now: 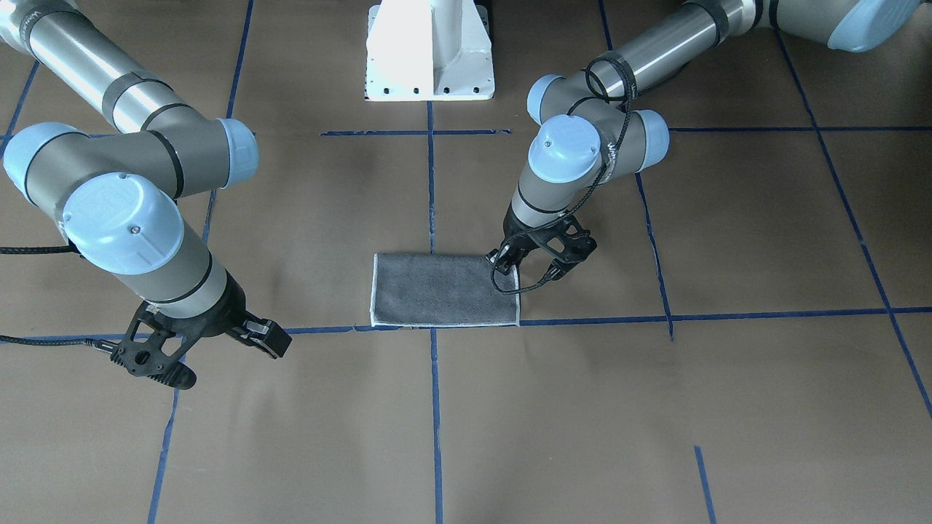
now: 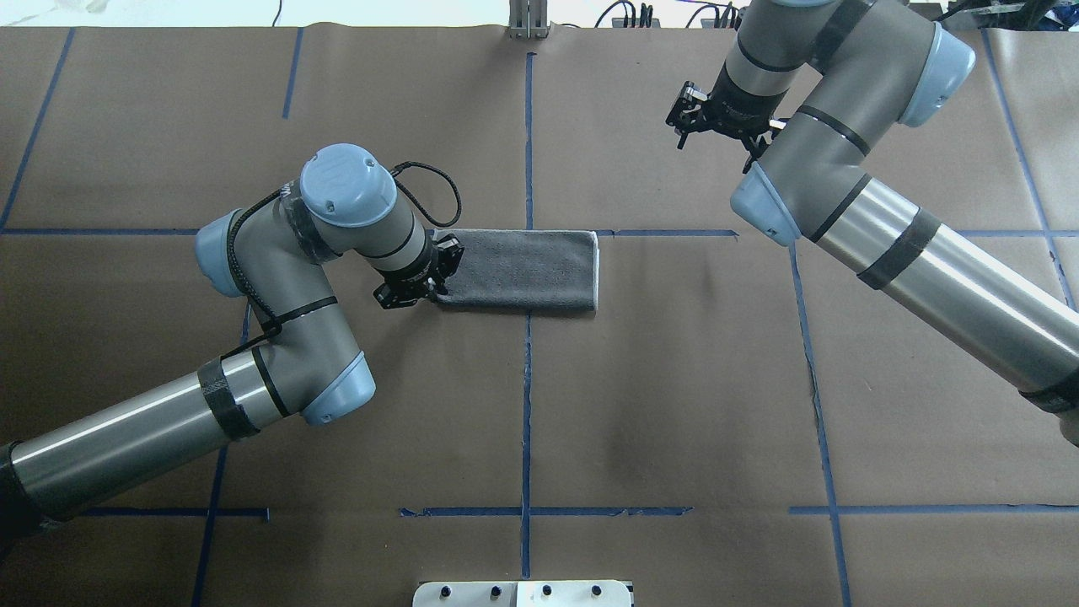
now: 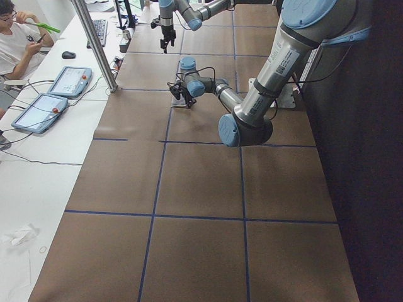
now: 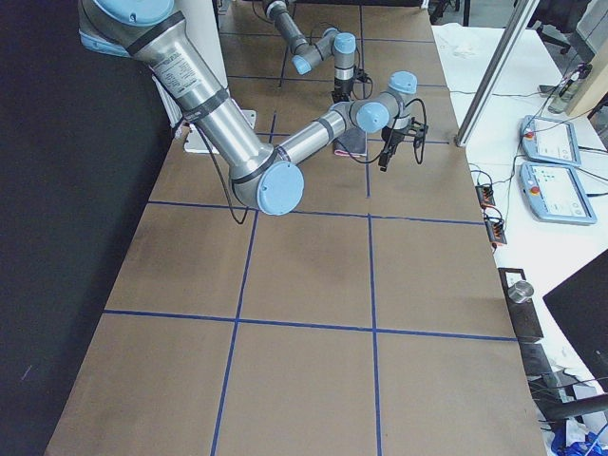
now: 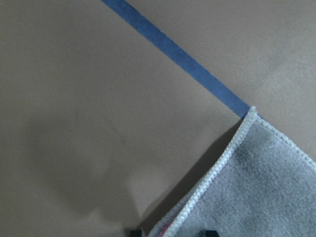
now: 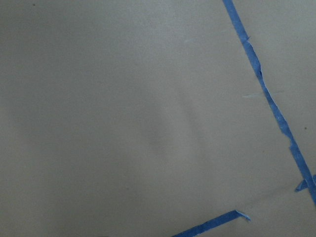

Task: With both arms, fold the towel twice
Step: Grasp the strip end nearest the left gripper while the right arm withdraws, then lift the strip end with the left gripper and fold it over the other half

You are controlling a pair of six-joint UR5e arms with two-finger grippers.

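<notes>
The towel point(image 2: 523, 270) lies on the brown paper-covered table point(image 2: 674, 396), folded into a long rectangle with its grey face up. It straddles the central blue tape line point(image 2: 527, 405), and its far long edge runs along a cross line of tape. A light stitched border shows along its short end on the robot's right.

The left gripper point(image 1: 508, 263) is down at the towel's other short end. In the wrist view its two fingertips point(image 5: 209, 233) stand apart, with the stitched edge of the towel passing between them and a sliver of pink showing beneath. From overhead, the left arm point(image 2: 278, 278) and its looped black cable cover that end of the towel.

The right gripper point(image 2: 687, 114) hangs over bare table on the robot's right, well apart from the towel. Its wrist view shows only paper and tape, and whether its fingers are apart or together cannot be told.

A white pedestal point(image 1: 429, 51) stands at the robot's edge of the table. Beside the table there is a metal post point(image 3: 94, 44), two tablets point(image 3: 39, 112) on a white desk, and a seated person point(image 3: 16, 44).
</notes>
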